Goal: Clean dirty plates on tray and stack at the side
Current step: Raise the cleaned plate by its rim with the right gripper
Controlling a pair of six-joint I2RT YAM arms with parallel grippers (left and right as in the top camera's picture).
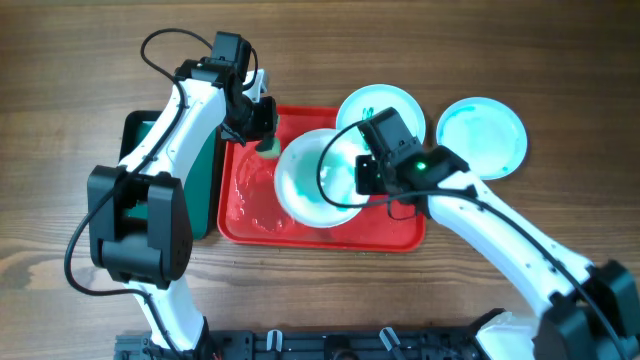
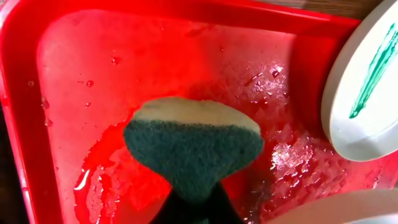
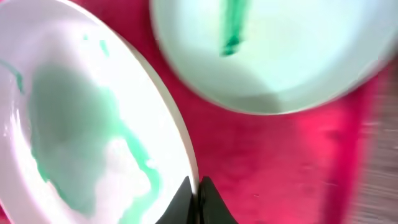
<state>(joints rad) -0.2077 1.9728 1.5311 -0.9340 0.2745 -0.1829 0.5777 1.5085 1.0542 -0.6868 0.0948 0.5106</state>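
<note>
Overhead view shows the red tray (image 1: 240, 215) in the middle of the table (image 1: 80, 60), and its floor is wet. The left pincer (image 1: 265, 135) is closed narrow on a green sponge (image 2: 193, 149), above the far left part of the tray and apart from the plates. The right pincer (image 3: 198, 190) clamps the rim of one plate (image 1: 310, 180), smeared green inside, and holds it over the tray. A second plate (image 1: 380, 108), with a green streak, lies at the tray's far right corner. A third plate (image 1: 482, 137) lies on the table, right of the tray.
</note>
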